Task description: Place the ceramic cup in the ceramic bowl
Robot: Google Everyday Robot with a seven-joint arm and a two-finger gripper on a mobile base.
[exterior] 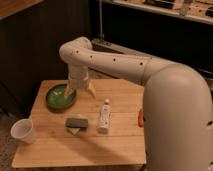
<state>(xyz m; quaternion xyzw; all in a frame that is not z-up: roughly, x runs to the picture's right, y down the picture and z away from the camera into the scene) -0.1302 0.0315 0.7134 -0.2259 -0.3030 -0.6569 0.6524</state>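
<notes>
1. Our white arm [117, 62] reaches leftward across the view from our bulky body [177, 125] on the right.
2. It bends at a rounded joint and turns straight down into the wrist [78, 75].
3. Our gripper [80, 91] hangs below that wrist, left of centre, pointing downward.
4. Its two fingers [92, 91] stand spread wide apart.

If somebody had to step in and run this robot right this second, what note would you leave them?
Gripper: open, empty, hanging high over the right rim of the ceramic bowl.
Ceramic cup: upright at the near corner of the wooden table, at picture left, well apart from the bowl.
Bowl: at the back of the table on the same side, looks empty.
Also there: a white bottle lying on its side, a dark block.
Done: nothing yet.
Left: go to the cup, grasp it, carry it over, set it in the bowl.
</notes>
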